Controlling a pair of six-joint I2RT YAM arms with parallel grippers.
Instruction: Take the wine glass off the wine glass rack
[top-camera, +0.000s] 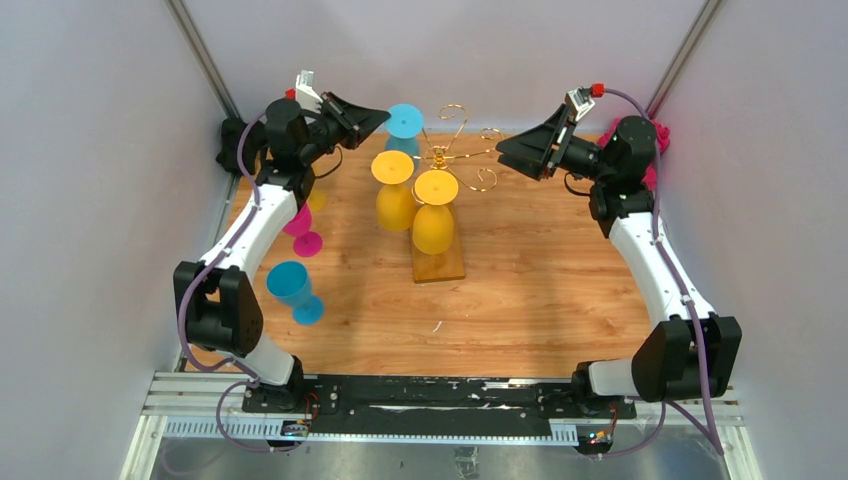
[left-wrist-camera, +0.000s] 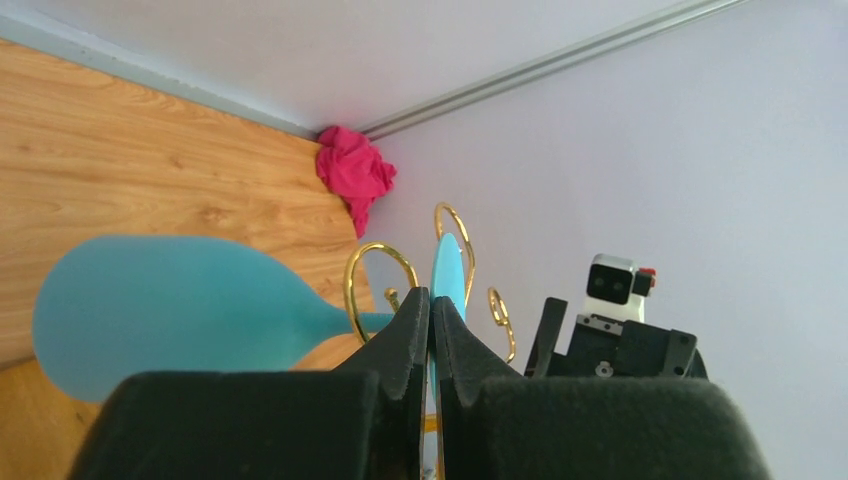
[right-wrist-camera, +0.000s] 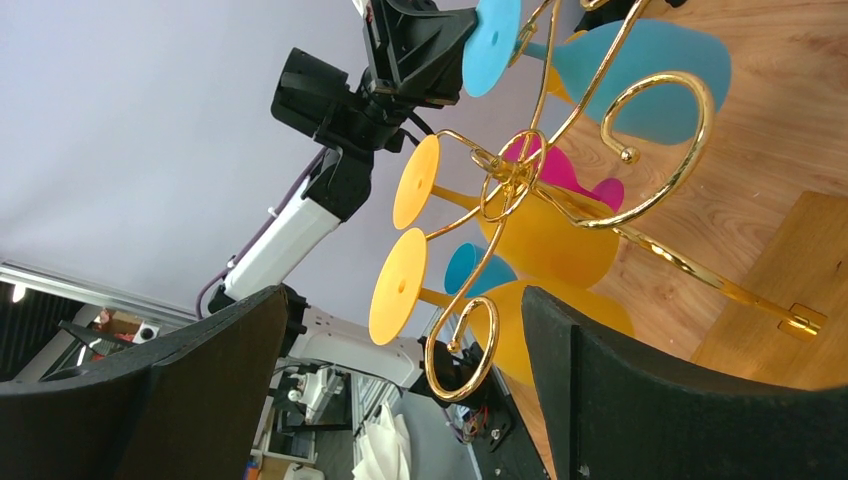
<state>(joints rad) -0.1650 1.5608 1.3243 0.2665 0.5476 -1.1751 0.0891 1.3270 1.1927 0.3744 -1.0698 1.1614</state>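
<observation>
the light wood-grain table (top-camera: 560, 300) carried the wine glass rack (top-camera: 440, 266), which stood on its amber wooden base near the middle. on the left side a pink wine glass (top-camera: 303, 232) and, nearer the front edge, a blue wine glass (top-camera: 292, 288) rested on the boards, apart from each other. a crumpled pink cloth (top-camera: 660, 133) sat in the far right corner, and a small white scrap (top-camera: 437, 326) lay toward the front.

A robotics lab test booth: plain white panels (top-camera: 90, 150) wall in a wooden tabletop (top-camera: 540, 300), with a metal rail (top-camera: 400, 432) along the frame's bottom edge.
</observation>
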